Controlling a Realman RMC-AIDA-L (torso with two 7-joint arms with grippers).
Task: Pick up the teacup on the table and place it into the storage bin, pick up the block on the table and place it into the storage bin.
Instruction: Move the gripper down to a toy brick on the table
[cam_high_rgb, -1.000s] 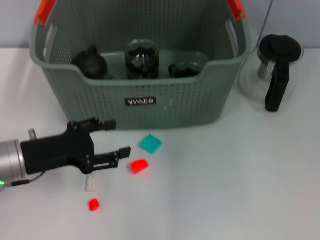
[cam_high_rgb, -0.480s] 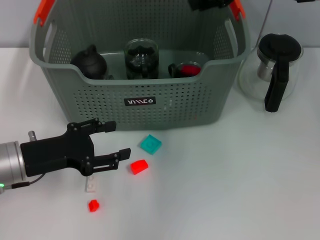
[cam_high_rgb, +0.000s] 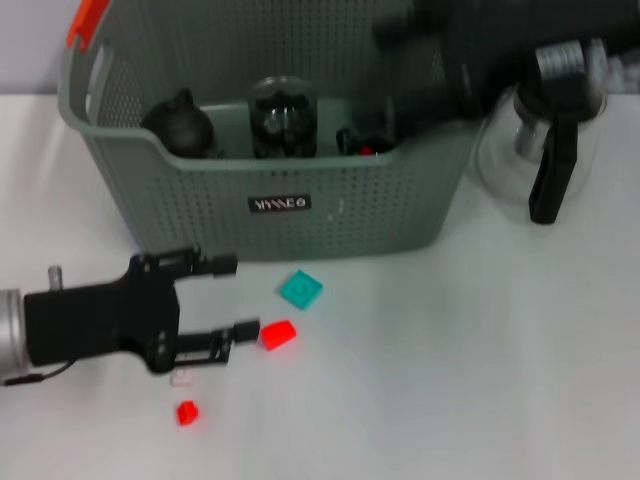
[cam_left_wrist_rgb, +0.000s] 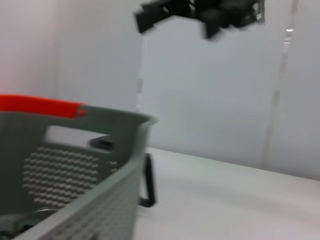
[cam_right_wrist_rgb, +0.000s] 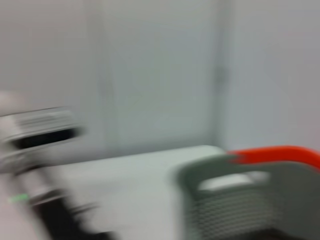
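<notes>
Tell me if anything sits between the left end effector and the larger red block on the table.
Nothing visible does. The left end effector sits open just beside the larger red block on the white table. The small white block lies under its lower finger, and the teal square block lies off to the side.

storage bin (cam_high_rgb: 330, 205) | black label (cam_high_rgb: 280, 204) | white lettering, unreadable

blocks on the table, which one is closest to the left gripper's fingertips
The larger red block, just off the tip of the left gripper. The teal block lies farther toward the storage bin; the small red block lies below.
</notes>
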